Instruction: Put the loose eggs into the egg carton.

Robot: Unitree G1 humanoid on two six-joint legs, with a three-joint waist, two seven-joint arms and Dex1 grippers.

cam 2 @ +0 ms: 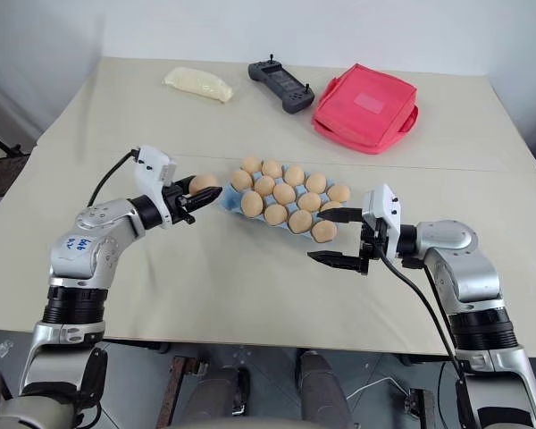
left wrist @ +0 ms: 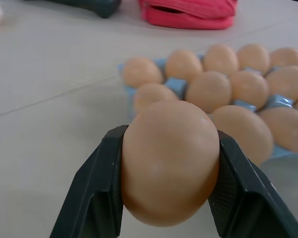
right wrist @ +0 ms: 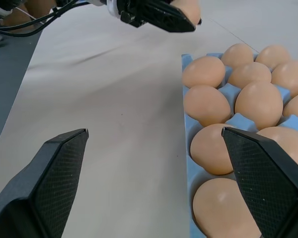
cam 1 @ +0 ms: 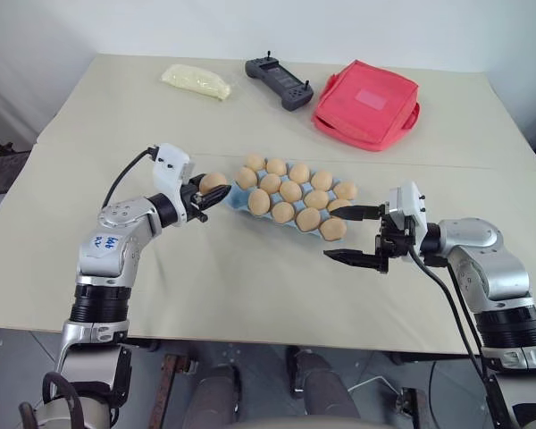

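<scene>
While the left tool [cam 1: 204, 193] is clamping a smooth tan egg [cam 1: 213, 182] (right tool [cam 1: 355, 234] gaping, empty), it is risking knocking seated eggs in the nearly full light blue moulded carton [cam 1: 235, 197].

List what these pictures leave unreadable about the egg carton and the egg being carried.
- Light blue moulded egg carton: whether a cup remains free is hidden under the pale orange-tan seated eggs in the head views.
- Its far end is cut off by the edge in the right wrist view.
- Carried tan egg: its sides are covered by the left end effector fingers.
- Black handheld controller: markings too small to read.
</scene>
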